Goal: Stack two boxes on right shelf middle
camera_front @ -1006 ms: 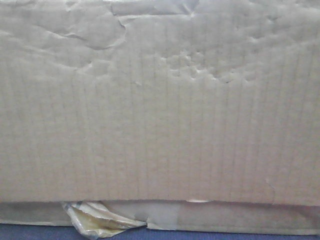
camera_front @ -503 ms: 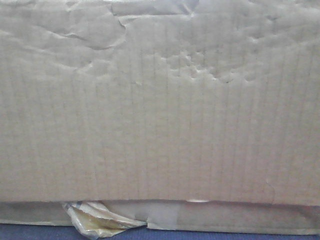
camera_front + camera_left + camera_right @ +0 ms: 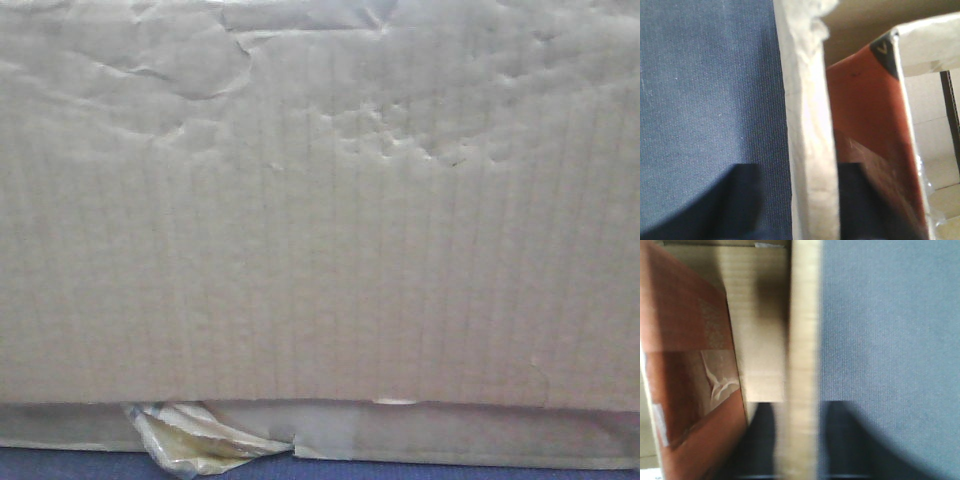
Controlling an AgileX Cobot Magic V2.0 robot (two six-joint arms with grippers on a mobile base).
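The exterior front-facing view is filled edge to edge by one side of the box (image 3: 320,220), plain tan cardboard, very close to the lens. Its upper left is creased and wrinkled, and a patch of small dents sits right of centre near the top. Along the bottom runs a narrower cardboard strip (image 3: 450,435); I cannot tell whether it is a flap or a second box. At its left end a piece of yellowish tape (image 3: 195,440) hangs crumpled and half peeled. Under that, a thin band of blue surface (image 3: 100,465) shows.

In my left wrist view, the blue surface takes up the left half and looks like woven cloth. The box's wall runs up the middle, seen edge-on. My left end effector (image 3: 812,170) straddles that wall, partly open, one dark finger (image 3: 745,200) outside over the blue with a gap to the wall and the other inside, by the cardboard. Right of the wall lies an orange panel (image 3: 865,125) with a dark corner mark near its top.

In my right wrist view, which is blurred, the orange panel is on the left with a torn patch of clear tape on it, then pale cardboard. My right end effector (image 3: 800,407) grips the upright wall, a finger pressed to each face. Blue surface fills the right.
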